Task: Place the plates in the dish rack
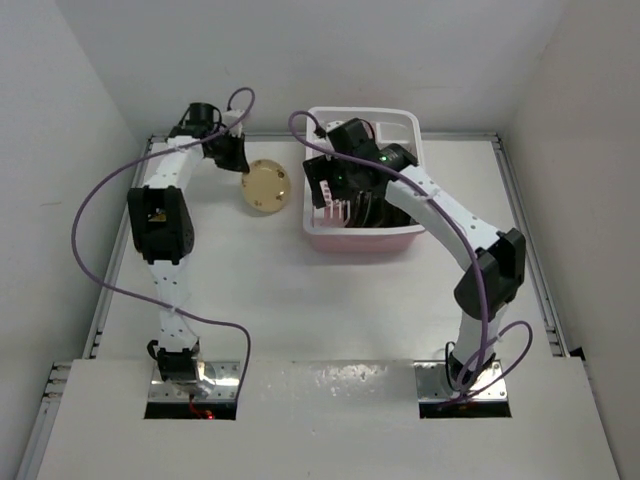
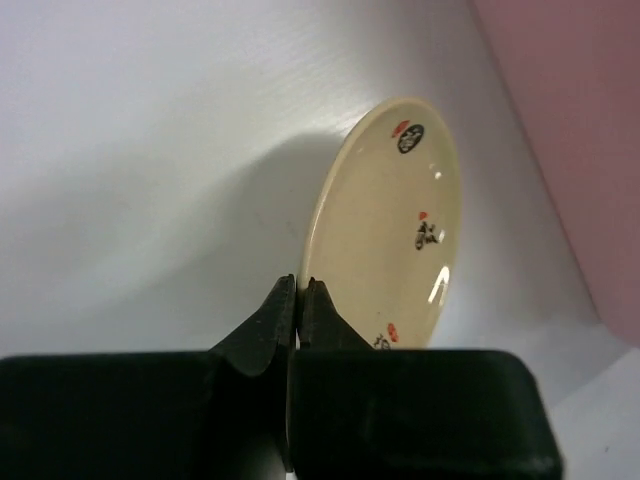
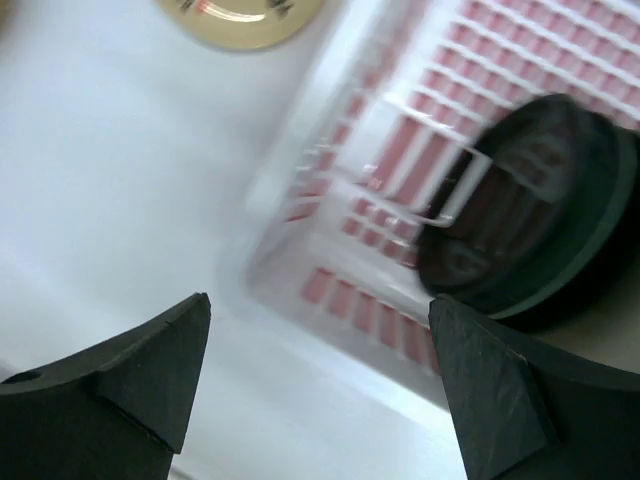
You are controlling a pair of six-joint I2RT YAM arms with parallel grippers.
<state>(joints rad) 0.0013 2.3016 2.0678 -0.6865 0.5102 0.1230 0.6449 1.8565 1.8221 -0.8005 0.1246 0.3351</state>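
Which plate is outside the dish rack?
The tan plate, pinched at its rim by the left gripper, left of the dish rack; the dark plates stand inside it.

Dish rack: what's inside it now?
Dark plates stand on edge in the dish rack; the right arm covers much of its interior from above, so their count is unclear.

No readable text; the tan plate (image 2: pixel 385 230) bears illegible marks.

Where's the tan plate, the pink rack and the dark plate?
tan plate (image 1: pixel 266 186): top view, middle of its face.
pink rack (image 1: pixel 350 242): top view, near pink wall.
dark plate (image 3: pixel 560 180): right wrist view, its dark face.
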